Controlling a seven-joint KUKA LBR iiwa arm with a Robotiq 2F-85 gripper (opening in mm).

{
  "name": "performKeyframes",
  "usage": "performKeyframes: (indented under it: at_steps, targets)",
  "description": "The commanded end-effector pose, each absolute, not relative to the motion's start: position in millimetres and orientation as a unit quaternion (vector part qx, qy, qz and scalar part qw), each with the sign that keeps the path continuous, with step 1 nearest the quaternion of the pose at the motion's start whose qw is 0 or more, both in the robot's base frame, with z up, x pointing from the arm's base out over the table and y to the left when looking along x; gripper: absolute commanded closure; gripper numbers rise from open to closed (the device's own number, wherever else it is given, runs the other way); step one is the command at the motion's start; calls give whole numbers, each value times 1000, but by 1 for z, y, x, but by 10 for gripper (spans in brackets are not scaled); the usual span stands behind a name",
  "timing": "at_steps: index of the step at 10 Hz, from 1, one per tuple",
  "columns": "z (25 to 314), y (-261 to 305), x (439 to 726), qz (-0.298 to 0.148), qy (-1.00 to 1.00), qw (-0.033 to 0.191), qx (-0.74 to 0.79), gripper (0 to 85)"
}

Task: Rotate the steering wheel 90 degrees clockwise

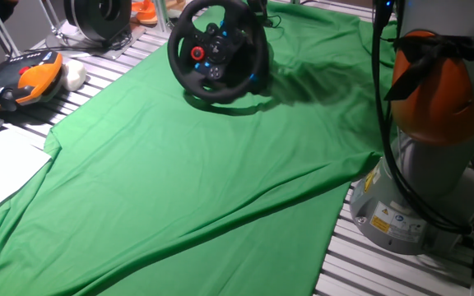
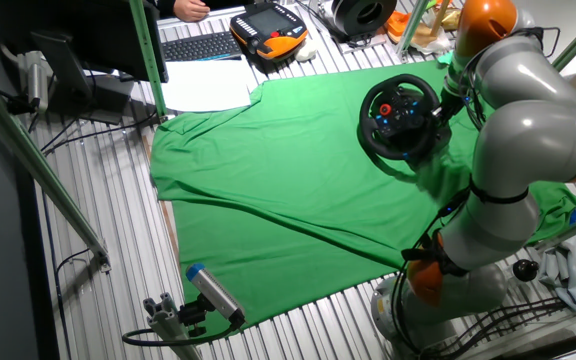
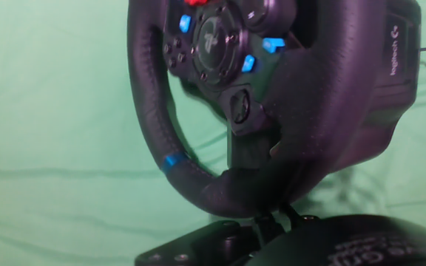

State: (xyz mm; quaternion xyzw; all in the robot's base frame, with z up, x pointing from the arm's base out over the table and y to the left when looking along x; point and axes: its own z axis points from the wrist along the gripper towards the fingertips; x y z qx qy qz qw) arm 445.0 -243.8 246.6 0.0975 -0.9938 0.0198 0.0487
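A black round gaming steering wheel with coloured hub buttons stands on green cloth, upper centre; the end effector is closed on the wheel's rim.

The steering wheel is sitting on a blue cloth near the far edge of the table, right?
Not quite: the cloth under the steering wheel is green, not blue, as one fixed view shows. The rest holds, the wheel sits near the table's far edge.
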Motion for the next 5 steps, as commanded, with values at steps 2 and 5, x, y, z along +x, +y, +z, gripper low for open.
performKeyframes:
  at_steps: [2, 5]
  targets:
    - [245, -243, 445, 19, -994, 47, 96, 680]
    - [241, -239, 443, 18, -995, 40, 89, 680]
